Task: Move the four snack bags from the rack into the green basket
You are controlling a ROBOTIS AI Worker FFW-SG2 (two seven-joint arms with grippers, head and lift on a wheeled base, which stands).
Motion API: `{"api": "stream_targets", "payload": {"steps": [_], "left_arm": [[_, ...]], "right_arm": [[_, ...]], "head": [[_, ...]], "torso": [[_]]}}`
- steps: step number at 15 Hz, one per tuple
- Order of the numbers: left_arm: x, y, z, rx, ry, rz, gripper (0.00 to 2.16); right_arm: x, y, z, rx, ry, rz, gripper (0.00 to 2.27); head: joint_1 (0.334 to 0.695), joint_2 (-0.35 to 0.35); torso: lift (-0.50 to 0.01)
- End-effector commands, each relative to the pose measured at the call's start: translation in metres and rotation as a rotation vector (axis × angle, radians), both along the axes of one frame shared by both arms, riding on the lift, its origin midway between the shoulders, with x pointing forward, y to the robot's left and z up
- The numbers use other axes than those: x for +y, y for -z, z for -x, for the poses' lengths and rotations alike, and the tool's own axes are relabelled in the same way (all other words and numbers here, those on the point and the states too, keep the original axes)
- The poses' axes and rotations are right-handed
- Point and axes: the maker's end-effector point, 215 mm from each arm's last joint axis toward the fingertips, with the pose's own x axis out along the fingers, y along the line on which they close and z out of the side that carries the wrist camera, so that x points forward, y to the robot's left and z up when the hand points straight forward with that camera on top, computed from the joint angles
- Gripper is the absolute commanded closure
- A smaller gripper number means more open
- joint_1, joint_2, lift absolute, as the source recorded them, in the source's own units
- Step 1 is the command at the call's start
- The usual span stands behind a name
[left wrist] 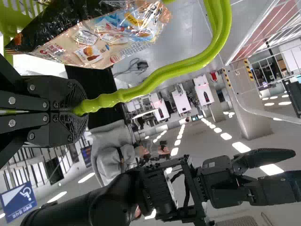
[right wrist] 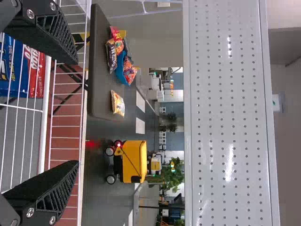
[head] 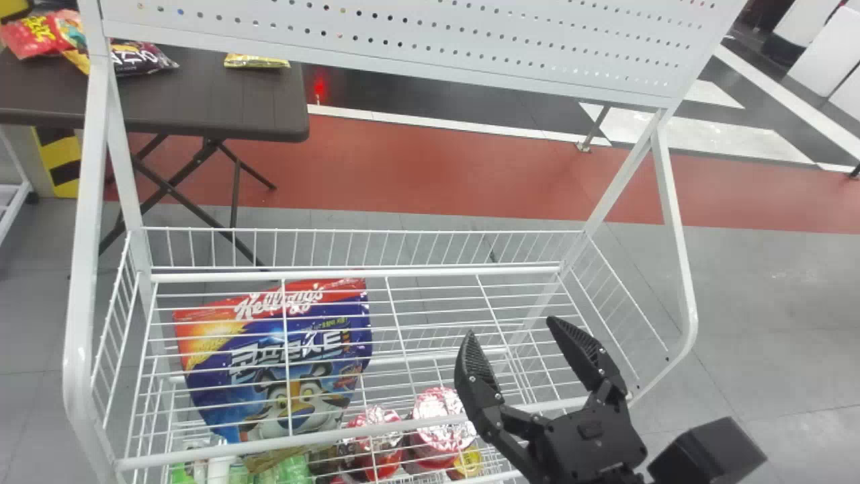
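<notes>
1. Judged by what shows, the picking looks well advanced: at least two snack bags, a dark bag point(left wrist: 51, 35) and a beige bag point(left wrist: 113, 42), lie at the green basket point(left wrist: 13, 21), upper left of the left wrist view.
2. The left claw point(left wrist: 80, 111), at the left edge there, is clamped on the basket's green handle point(left wrist: 141, 88).
3. The right claw point(head: 510, 326), lower right of the head view, is spread wide and empty above the white wire rack point(head: 437, 271).
4. A large blue-and-red bag point(head: 228, 376), lower left, lies behind the rack's wires. If it counts among the four, the next move calls for a clear way around the mesh; if not, probably drawing back, basket held steady.
5. The basket is mostly cut off, so its bags cannot be counted. Wires cross the foil-topped tubs point(head: 437, 450) at bottom centre. More bags rest on a brown desk point(head: 222, 94), upper left.
</notes>
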Motion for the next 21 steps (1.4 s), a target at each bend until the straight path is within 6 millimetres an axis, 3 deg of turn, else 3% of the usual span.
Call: {"api": "stream_targets", "payload": {"steps": [1, 21], "left_arm": [[0.0004, 0.0003, 0.0002, 0.000, 0.001, -0.001, 1.48], [0.0004, -0.0005, 0.0001, -0.001, 0.001, 0.001, 1.48]], "right_arm": [[-0.0002, -0.0004, 0.0004, 0.000, 0.000, -0.001, 0.06], [-0.0028, -0.0010, 0.0010, 0.009, 0.002, 0.000, 0.06]], "head": [[0.695, -0.350], [0.695, -0.350]], "torso": [[0.000], [0.000]]}}
